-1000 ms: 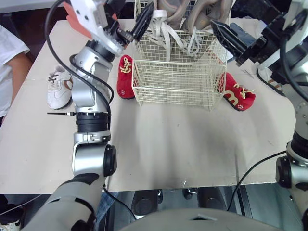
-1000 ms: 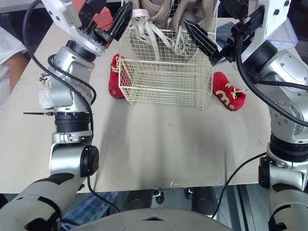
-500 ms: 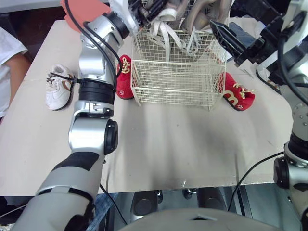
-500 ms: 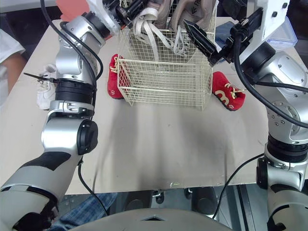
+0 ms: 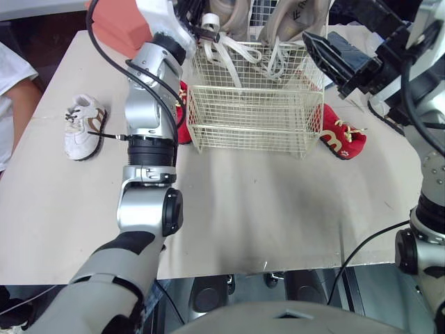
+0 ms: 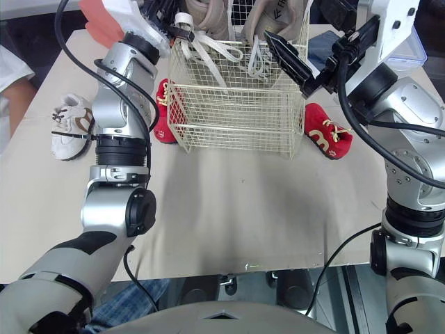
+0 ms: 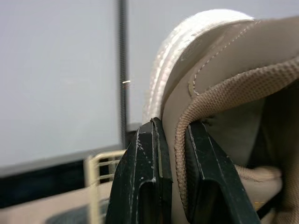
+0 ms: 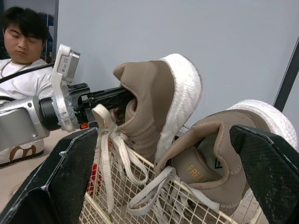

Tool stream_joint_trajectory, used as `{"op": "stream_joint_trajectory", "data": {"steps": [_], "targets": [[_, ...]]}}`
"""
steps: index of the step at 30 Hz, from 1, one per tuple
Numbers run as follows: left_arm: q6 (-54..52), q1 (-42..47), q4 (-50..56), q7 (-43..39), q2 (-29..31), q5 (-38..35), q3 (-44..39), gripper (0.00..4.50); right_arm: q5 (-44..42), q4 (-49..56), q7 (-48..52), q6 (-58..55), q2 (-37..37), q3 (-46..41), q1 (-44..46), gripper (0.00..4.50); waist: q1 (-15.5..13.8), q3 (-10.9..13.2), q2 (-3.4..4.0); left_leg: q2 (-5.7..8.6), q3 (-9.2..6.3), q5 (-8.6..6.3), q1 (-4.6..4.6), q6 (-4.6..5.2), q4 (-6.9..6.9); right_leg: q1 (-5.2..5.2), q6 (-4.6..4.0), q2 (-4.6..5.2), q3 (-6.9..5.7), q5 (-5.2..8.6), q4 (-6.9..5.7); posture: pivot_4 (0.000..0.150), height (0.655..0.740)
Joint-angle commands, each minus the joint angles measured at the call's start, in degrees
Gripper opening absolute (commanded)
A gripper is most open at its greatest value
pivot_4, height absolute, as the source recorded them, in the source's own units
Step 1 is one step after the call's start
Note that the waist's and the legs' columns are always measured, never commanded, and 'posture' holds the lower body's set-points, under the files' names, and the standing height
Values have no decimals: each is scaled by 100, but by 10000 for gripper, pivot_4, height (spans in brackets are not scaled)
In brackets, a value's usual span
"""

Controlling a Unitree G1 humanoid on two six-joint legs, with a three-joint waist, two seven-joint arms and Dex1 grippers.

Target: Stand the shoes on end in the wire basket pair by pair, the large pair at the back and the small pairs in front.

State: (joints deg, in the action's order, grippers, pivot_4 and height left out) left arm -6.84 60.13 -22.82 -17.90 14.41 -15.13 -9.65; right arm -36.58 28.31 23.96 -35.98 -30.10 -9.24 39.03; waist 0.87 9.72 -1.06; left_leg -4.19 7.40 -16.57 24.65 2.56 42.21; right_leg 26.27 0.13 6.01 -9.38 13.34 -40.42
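The large tan pair stands toe-down in the back part of the basket (image 5: 250,122), heels above the rim and laces spilling over the wire. That is where the task wants it. The front part is bare, left for the small pairs.

The left tool (image 7: 174,135) is pressed onto the heel collar of the left tan shoe (image 8: 149,102). One finger sits inside the opening and the other outside by the white sole edge, so the fabric band is pinched between them. Holding it by the collar looks meant to steady the shoe upright or to trim its lean.

The right tan shoe (image 8: 219,154) stands beside it, close against it, with nothing gripping it. The right tool (image 5: 327,54) hovers at the basket's right rear corner, spread wide and holding nothing. Its fingers point at the pair, and the right tan shoe lies just ahead of it, in line with the gap between its fingers, near but apart.

The small shoes lie out on the surface (image 5: 264,209):
- One red shoe (image 6: 162,111) lies just beside the basket's left wall, partly behind the left arm, so I cannot tell whether it touches the wire.
- The other red shoe (image 5: 342,137) lies just beside the right wall.
- A white shoe (image 5: 82,126) lies well apart to the left.

Judging by this, the red pair is the handier one to stand in front next.
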Motion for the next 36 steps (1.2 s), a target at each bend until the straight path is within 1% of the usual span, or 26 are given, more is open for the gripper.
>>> {"op": "stream_joint_trajectory", "data": {"steps": [1, 7, 9, 12, 16, 18, 19, 20, 21, 22, 25, 26, 27, 31, 34, 36], "targets": [[-592, -255, 225, 605, -75, 124, -58, 721, -32, 114, 47, 132, -5, -70, 42, 45000, 1, -1, 1, 0, 2, 0, -2, 0, 0, 0, 0, 0, 1, 0, -1, 1500, 6860], [-1463, -797, 682, 883, -242, 85, 106, 704, -31, 111, 77, 115, -25, -101, 42, 45000, -3, -7, 6, -1, 10, 0, -18, 0, 1, -3, 0, 1, 14, 0, -15, 1500, 6860], [-1688, -960, 764, 899, -279, 49, 136, 626, -26, 112, 81, 113, -31, -104, 34, 45000, -5, -8, 8, -1, 17, 0, -37, 0, 0, -16, 0, 2, 22, 1, -18, 1500, 6860], [-1899, -1082, 842, 841, -312, -8, 171, 623, -20, 117, 83, 103, -47, -110, 25, 45000, -13, -15, 9, -2, 19, -2, -82, 0, -9, -63, 18, 3, 23, 13, -10, 1500, 6860], [-1989, -1062, 873, 741, -368, -218, 44, 621, -20, 108, 89, 88, -68, -113, 44, 45000, -20, -20, 14, -2, 18, -2, -82, 1, -9, -63, 20, 4, 30, 14, -11, 1500, 6860], [-2036, -1048, 917, 623, -357, -341, 7, 10697, -19, 96, 94, 83, -76, -111, 59, 45000, -23, -22, 16, -2, 18, -2, -82, 0, -10, -63, 15, 4, 44, 11, -10, 1500, 6860], [-2007, -1043, 941, 619, -356, -362, -15, 13881, -17, 85, 103, 86, -82, -108, 65, 45000, -26, -22, 18, -2, 19, -2, -82, 0, -11, -63, 12, 4, 45, 9, -10, 1500, 6860], [-1911, -1034, 954, 615, -335, -339, -24, 15901, -11, 55, 119, 94, -88, -98, 85, 45000, -39, -22, 18, -1, 20, -2, -83, 0, -11, -63, 12, 4, 46, 9, -11, 1500, 6860], [-1780, -1029, 959, 625, -318, -286, -24, 21592, -6, 26, 138, 104, -94, -88, 102, 45000, -68, -21, 17, -1, 17, -2, -81, 0, -10, -63, 13, 4, 44, 10, -11, 1500, 6860], [-1632, -1036, 971, 657, -286, -184, -4, 26305, 1, -8, 160, 116, -95, -75, 122, 45000, -80, -20, 15, -1, 15, -2, -78, 1, -8, -62, 16, 4, 41, 12, -12, 1500, 6860], [-1346, -1134, 1154, 708, -262, -90, -35, 37114, 24, -87, 235, 151, -102, -58, 153, 45000, -117, -20, 14, -1, 14, -2, -75, 1, -4, -62, 18, 5, 38, 12, -11, 1500, 6860], [-1325, -1159, 1215, 691, -265, -117, -48, 42576, 28, -106, 255, 155, -105, -60, 160, 45000, -117, -20, 14, -1, 15, -2, -75, 1, -4, -62, 18, 5, 39, 12, -11, 1500, 6860], [-1328, -1186, 1275, 674, -254, -127, -42, 44421, 33, -122, 269, 161, -108, -64, 166, 45000, -117, -20, 15, -1, 15, -2, -75, 1, -5, -60, 17, 5, 42, 12, -11, 1500, 6860], [-1460, -1644, 2228, 337, -24, -269, 42, 44421, 66, -213, 376, 195, -215, -151, 106, 45000, -80, -18, 16, -2, 18, -2, -74, 1, -15, -54, 1, 3, 45, 3, -8, 1500, 6860], [-1733, -2028, 2968, -95, 274, -523, 95, 44421, 84, -219, 408, 181, -367, -297, -24, 45000, -50, -11, 14, -3, 18, -2, -67, 0, -24, -49, -1, 2, 44, 2, 5, 1500, 6860], [-1938, -2202, 3410, -625, 557, -900, 90, 44421, 70, -217, 427, 153, -504, -452, -180, 45000, -54, -8, 10, -3, 16, -2, -62, 0, -29, -48, -1, 2, 39, 2, 15, 1500, 6860]]}}
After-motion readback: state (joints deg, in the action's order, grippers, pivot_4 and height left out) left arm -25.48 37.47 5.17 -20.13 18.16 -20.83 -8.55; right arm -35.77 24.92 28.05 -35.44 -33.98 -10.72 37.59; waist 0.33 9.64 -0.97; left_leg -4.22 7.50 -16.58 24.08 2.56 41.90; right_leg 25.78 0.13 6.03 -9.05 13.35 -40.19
